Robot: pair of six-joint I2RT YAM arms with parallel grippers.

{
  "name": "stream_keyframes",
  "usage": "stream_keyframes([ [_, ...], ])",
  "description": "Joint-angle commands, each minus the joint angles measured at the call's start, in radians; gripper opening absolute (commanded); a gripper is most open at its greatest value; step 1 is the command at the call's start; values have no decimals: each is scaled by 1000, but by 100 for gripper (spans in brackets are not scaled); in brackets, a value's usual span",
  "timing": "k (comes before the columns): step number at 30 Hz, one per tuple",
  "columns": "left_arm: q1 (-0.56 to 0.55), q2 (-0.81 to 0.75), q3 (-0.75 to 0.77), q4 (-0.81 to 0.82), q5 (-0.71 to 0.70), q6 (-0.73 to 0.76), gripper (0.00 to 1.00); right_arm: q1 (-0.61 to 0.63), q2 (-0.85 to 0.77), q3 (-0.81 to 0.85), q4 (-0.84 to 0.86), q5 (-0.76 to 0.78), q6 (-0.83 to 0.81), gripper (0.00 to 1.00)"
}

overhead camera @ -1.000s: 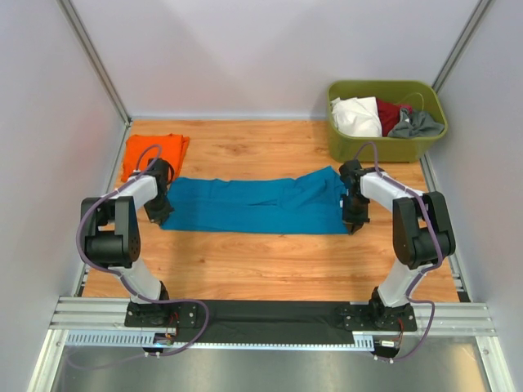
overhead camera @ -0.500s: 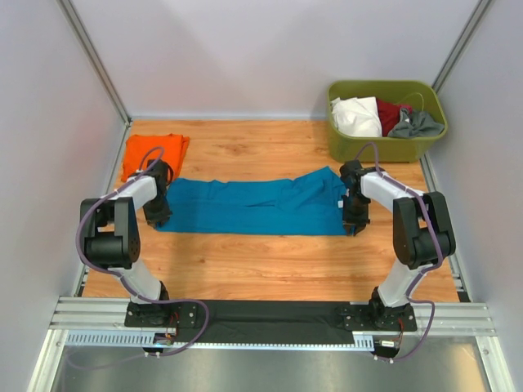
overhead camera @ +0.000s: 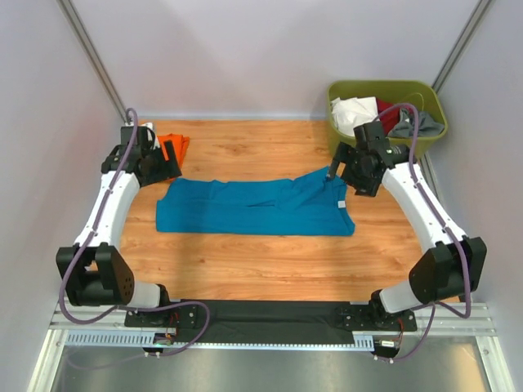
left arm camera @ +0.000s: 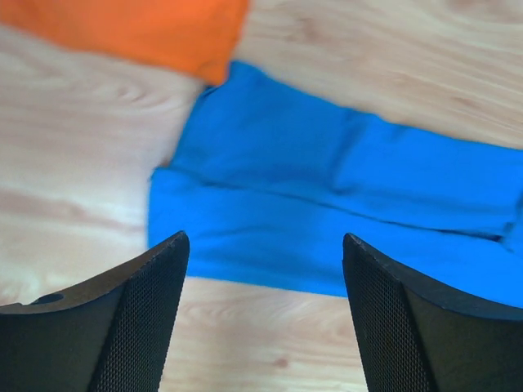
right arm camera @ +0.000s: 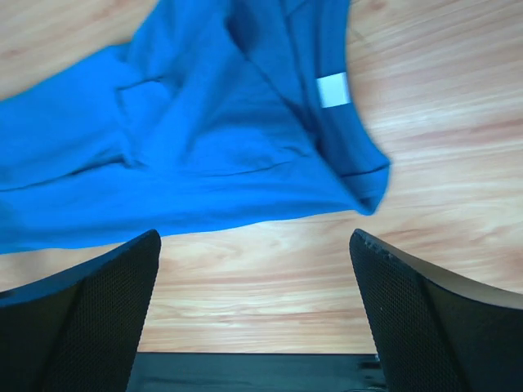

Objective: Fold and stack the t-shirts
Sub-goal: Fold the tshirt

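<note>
Teal-blue t-shirt (overhead camera: 253, 208): folded into a long band, flat on the wooden surface (overhead camera: 245, 257), stretched from under the left claw (overhead camera: 166, 157) to under the right claw (overhead camera: 341, 169). Seen by the right wrist: white neck label (right arm camera: 333, 90) and a rumpled collar end, beyond the wide-spread, empty fingers. Seen only by the left wrist: orange t-shirt (left arm camera: 139, 28) corner just beside the teal hem, past equally parted, empty fingers; from above, half hidden behind that claw. Both arms stretched far forward, wrists tilted down and inward, well off the cloth. Olive tub (overhead camera: 384, 86) just behind the right claw.
</note>
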Motion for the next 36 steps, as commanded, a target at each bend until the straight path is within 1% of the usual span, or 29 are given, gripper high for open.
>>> stream_keyframes([
  [1,-38,83,-18,158,173,44,82,51,-2,-66,104,-29,282,100],
  [2,-73,108,-15,176,157,49,81,61,-6,-91,190,-36,319,100],
  [3,-87,165,-12,185,120,40,81,69,-2,-117,220,-41,406,100],
  [5,-105,229,4,197,120,38,78,104,24,-178,305,-43,458,100],
  [7,-108,306,7,197,110,23,76,129,61,-192,312,14,502,100],
  [9,-109,343,-18,213,91,14,76,152,121,-206,327,23,510,100],
  [10,-109,349,-28,223,80,15,76,160,141,-212,330,40,531,100],
  [11,-109,355,-53,226,75,12,76,173,176,-222,368,40,536,100],
  [15,-110,366,-111,199,38,-56,76,186,282,-226,427,39,559,100],
  [17,-112,365,-148,176,-6,-87,76,189,346,-213,436,42,559,100],
  [21,-119,378,-185,107,-130,-193,76,200,420,-173,428,85,530,100],
  [23,-122,380,-202,46,-176,-239,75,200,455,-144,427,92,501,100],
  [24,-125,366,-209,18,-216,-289,75,200,467,-127,422,97,489,100],
  [26,-141,337,-255,-54,-247,-365,74,201,515,-61,415,100,441,100],
  [27,-145,296,-277,-94,-268,-391,73,203,535,-33,406,100,426,100],
  [28,-150,274,-323,-108,-272,-417,72,206,578,37,395,100,410,100],
  [29,-150,253,-343,-119,-270,-461,71,207,602,74,373,98,392,100],
  [31,-151,204,-396,-137,-247,-495,69,216,676,155,334,97,340,100],
  [32,-153,185,-410,-140,-238,-523,69,217,700,233,323,92,321,100],
  [34,-162,173,-440,-159,-218,-551,69,224,776,322,289,80,283,100],
  [35,-170,159,-449,-162,-212,-572,68,229,800,400,280,74,271,100],
  [36,-193,153,-465,-163,-201,-583,68,232,852,439,271,65,246,100],
])
